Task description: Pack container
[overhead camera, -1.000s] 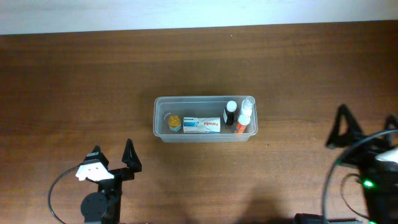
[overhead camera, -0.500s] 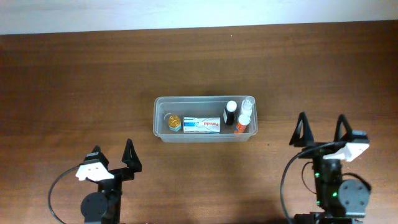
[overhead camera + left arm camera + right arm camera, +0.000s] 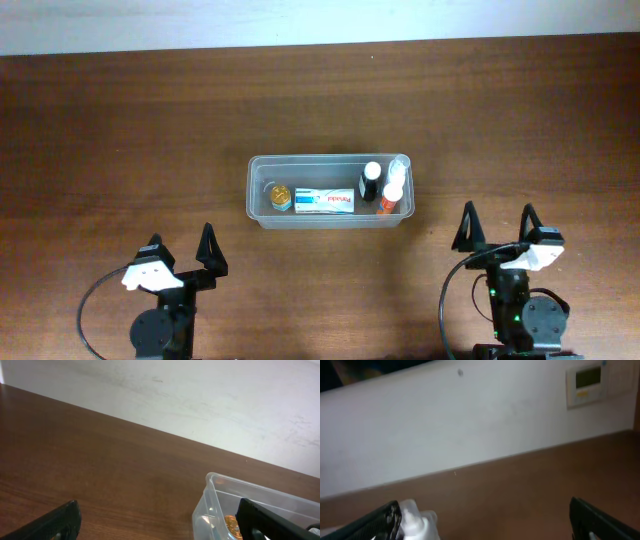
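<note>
There is one container [image 3: 252,178], and it is clear plastic. It sits near the middle of the brown surface [image 3: 120,130], ahead of both hands and well apart from each of them.

Five things are inside it:
- One small round jar [image 3: 279,196] with a golden lid is at the left end.
- One white-and-blue box [image 3: 325,200] lies flat in the middle part.
- Three bottles are grouped at the right end: one dark bottle [image 3: 370,183] with a white cap, one orange bottle [image 3: 388,201] with a white cap, and one clear spray bottle [image 3: 399,166] at the far right corner. If the bottles stand straight or lean, I cannot tell from above.

There are two hands. The left hand [image 3: 181,245] is well above the surface at the near left, its two fingers spread wide and pointing to the far side, with nothing between them. The right hand [image 3: 498,224] is at the near right in the same pose, fingers spread and empty.

In the left wrist view the dark fingers [image 3: 55,522] frame the left corner of the container. In the right wrist view the top of the spray bottle shows low at the left, and a pale wall [image 3: 470,420] with one small panel [image 3: 587,382] is behind.
</note>
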Motion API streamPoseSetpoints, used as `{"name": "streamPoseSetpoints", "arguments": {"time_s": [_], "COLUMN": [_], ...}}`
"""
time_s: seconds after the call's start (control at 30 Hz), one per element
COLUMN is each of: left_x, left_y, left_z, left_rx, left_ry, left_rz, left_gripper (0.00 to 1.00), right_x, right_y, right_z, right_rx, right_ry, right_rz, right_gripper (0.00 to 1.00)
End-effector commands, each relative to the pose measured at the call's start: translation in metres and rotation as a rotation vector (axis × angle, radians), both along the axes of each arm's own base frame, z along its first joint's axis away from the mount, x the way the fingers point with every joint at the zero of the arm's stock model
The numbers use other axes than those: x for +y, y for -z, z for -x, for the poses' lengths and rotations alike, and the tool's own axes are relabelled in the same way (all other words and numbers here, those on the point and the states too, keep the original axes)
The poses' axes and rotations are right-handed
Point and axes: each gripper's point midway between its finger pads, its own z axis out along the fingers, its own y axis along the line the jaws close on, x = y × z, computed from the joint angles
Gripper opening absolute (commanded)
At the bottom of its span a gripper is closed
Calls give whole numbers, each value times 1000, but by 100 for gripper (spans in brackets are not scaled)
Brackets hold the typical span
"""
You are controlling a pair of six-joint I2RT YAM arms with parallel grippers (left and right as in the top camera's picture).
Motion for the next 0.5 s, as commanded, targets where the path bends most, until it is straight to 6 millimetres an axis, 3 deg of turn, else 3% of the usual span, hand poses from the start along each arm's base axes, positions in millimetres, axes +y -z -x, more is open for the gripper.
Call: {"name": "streamPoseSetpoints", "arguments": {"time_s": [0.0, 0.13, 0.47], "left_x": [-2, -2, -2], "left_y": [1, 1, 1], "left_z": [0, 0, 0], "left_rx": [-4, -4, -4], "left_ry": [11, 11, 11], "left_rz": [-7, -8, -7], "left_gripper": [100, 99, 100], "right_x": [13, 24, 24], "right_y": [9, 16, 45], "right_z": [0, 0, 7], "right_rx": [28, 52, 160], "right_ry": [-54, -96, -105], "right_rz": [102, 166, 161], "right_gripper": [98, 98, 98]}}
